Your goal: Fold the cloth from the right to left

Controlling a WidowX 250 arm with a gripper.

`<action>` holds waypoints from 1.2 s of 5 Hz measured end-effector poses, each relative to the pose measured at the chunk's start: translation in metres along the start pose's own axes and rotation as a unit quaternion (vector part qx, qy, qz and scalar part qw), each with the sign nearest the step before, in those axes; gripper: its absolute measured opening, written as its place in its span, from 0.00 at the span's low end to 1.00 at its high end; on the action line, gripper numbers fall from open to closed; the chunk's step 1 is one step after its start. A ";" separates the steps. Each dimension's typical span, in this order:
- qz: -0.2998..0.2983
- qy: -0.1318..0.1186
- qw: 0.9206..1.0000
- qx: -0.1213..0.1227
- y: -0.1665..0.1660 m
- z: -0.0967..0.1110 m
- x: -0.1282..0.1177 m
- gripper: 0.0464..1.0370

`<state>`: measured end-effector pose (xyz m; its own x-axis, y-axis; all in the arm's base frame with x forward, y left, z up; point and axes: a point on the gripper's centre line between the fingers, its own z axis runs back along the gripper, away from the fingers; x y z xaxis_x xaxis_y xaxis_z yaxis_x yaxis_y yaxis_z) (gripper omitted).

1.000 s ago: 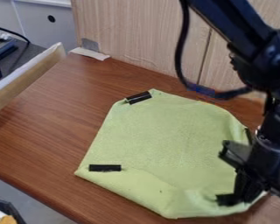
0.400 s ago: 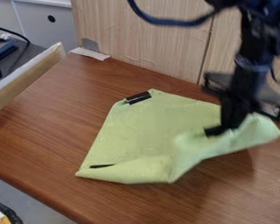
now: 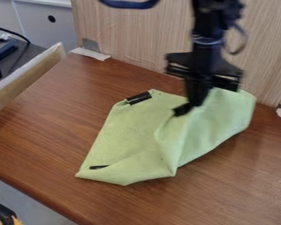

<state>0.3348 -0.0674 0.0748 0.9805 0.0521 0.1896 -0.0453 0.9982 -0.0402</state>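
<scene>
The light-green, soft fabric cloth lay on the brown wood-grain surface, its left part spread nearly flat. A black strip marked its upper left corner; a second black strip, partly covered by a fold, marked its lower left corner. The black two-finger tool was closed on the cloth, whose right part rose in creased, draping folds beneath the grip.

Behind — pale wood-grain panels.
</scene>
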 end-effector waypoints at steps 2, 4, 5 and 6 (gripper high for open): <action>0.073 0.008 0.997 0.004 0.060 -0.027 0.007 0.02; 0.095 0.018 0.995 -0.011 0.099 -0.066 0.005 0.02; 0.111 0.029 0.993 -0.017 0.115 -0.080 0.000 0.02; 0.121 0.025 0.992 -0.017 0.127 -0.081 -0.002 0.05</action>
<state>0.3422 0.0564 -0.0107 0.9500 0.2878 0.1215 -0.2749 0.9549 -0.1122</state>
